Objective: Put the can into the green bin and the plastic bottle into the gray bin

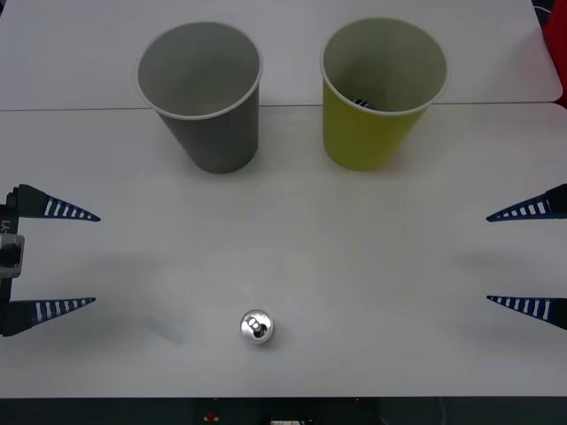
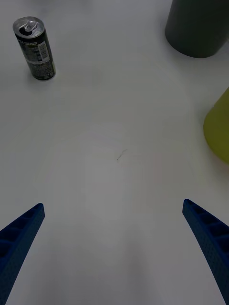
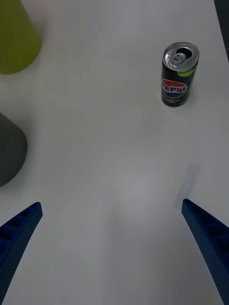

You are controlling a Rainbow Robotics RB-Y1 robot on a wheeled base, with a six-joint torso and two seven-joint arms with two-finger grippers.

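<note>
The can [image 1: 257, 327] stands upright near the table's front edge, about midway between the arms; its dark body and silver top with pull tab also appear in the right wrist view [image 2: 34, 47] and the left wrist view [image 3: 178, 74]. The gray bin [image 1: 213, 133] stands at the back left and the green bin [image 1: 363, 133] at the back right, with a small dark item low inside it. My left gripper [image 1: 95, 259] is open at the left edge, well clear of the can. Opposite it, my right gripper [image 1: 487, 258] is open at the right edge. The plastic bottle is out of view.
The white table [image 1: 292, 239] is bare between the grippers and the bins. A seam [image 1: 80, 109] crosses it behind the bins. The table's front edge [image 1: 354, 397] lies just beyond the can. A red object [image 1: 555, 44] sits at the far right corner.
</note>
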